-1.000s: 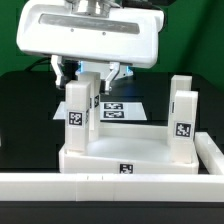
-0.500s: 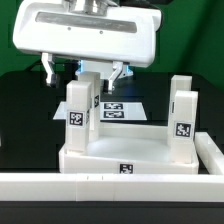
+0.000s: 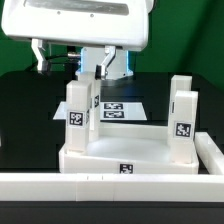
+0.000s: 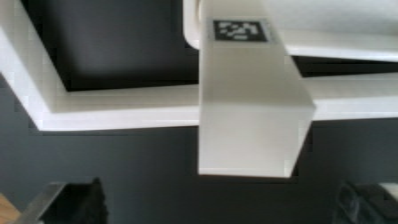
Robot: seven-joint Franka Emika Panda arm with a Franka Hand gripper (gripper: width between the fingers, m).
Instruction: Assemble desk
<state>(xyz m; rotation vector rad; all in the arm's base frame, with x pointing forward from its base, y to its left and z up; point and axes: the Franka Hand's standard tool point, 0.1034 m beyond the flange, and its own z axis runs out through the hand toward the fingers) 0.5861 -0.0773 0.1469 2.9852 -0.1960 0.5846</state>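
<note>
Black table (image 3: 25,110): desk panel (image 3: 130,153) with four upright legs (image 3: 82,115) (tagged); gripper (image 3: 95,72) released above, jaws spread

One desk panel (image 3: 125,155) on the table (image 3: 25,110), four legs visible: two front (image 3: 78,118) (image 3: 182,125), two behind (image 3: 92,95) (image 3: 180,88); one marker board (image 3: 122,110); two fingers (image 3: 105,63)

On the desk panel (image 3: 125,152), two pairs of upright legs (image 3: 81,115) (image 3: 182,118) stood well apart, leaving an open gap between them; the marker board (image 3: 122,108) lay flat on the black table (image 3: 25,105) behind the panel. The gripper (image 3: 83,68) hung above one of the exterior view's left legs with jaws spread, clear of it. The long white rail (image 3: 110,183) blocked the near side.
</note>
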